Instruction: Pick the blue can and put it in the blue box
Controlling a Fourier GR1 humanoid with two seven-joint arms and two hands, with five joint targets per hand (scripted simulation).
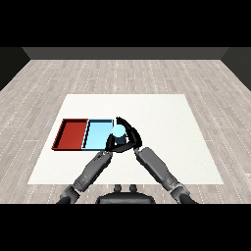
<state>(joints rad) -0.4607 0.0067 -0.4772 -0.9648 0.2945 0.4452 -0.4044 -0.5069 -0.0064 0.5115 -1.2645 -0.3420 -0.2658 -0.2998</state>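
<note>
Curling round the blue can, the right robot hand holds it over the light blue tray edge. Left robot hand sits just beside; its fingers cannot be made out. No label is readable.

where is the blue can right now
In the head view the blue can is near the table's middle, at the right edge of the light blue tray, with the right hand curled round it and the left hand beside it.

No readable txt, labels or nos. on any obj in view.
</note>
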